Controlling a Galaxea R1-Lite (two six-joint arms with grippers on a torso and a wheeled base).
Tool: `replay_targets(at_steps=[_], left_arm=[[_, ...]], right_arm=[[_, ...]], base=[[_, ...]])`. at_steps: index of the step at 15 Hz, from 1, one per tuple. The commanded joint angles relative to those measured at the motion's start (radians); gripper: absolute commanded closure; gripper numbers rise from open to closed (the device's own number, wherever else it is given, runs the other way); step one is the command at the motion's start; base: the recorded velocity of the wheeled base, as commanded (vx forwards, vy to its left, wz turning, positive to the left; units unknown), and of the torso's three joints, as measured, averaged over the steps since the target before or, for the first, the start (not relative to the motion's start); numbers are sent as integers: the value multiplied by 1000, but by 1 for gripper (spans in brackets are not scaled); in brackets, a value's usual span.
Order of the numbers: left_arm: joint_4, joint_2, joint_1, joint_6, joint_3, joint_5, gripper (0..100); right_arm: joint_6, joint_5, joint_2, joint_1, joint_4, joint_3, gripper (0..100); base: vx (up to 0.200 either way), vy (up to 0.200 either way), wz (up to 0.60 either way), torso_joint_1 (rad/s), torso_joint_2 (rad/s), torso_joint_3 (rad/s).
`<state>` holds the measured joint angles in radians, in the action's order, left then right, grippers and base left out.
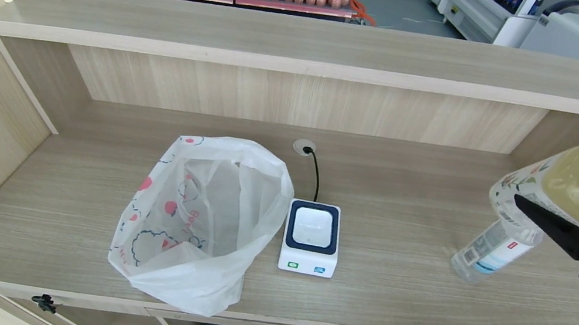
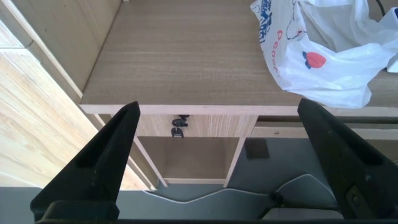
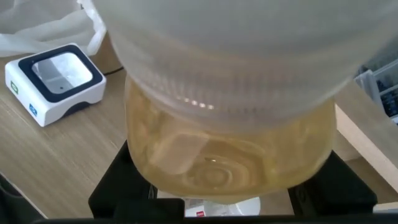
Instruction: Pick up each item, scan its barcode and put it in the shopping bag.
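1. The right gripper [image 1: 533, 196] is clamped on a bottle of yellow drink [image 1: 571, 185] with a white cap. It holds the bottle tilted above the right end of the counter [image 1: 387, 215], cap toward the right.
2. Just under it a clear bottle [image 1: 488, 251] lies on the counter; whether the two touch cannot be told.
3. The left gripper [image 2: 217, 155] hangs off the counter's near edge toward the left, fingers wide apart, nothing between them.
4. The white shopping bag [image 1: 202, 218] sits open left of centre, with the scanner [image 1: 311, 238] just beside it on the right — its black cable [image 1: 315, 176] runs to a hole farther back.
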<state>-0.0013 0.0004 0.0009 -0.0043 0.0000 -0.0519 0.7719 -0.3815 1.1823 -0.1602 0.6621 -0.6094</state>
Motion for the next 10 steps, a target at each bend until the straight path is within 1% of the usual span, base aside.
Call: replay_targets(at_steps=[1,2,4,10], left_arm=[[0,0,1,0,0,0,0],[0,0,1,0,0,0,0],[0,0,1,1,0,0,0],[0,0,1,3,0,0,0]], right_arm=[[29,0,14,-22,1,-10,100],[55,0,16,-27,1,-13,100],[83,0,20,-67,1,-15,100],[136,1,59,-79,28,-20,100]], base=[[0,0,0,0,0,0],[0,0,0,0,0,0],[0,0,0,0,0,0],[0,0,0,0,0,0]])
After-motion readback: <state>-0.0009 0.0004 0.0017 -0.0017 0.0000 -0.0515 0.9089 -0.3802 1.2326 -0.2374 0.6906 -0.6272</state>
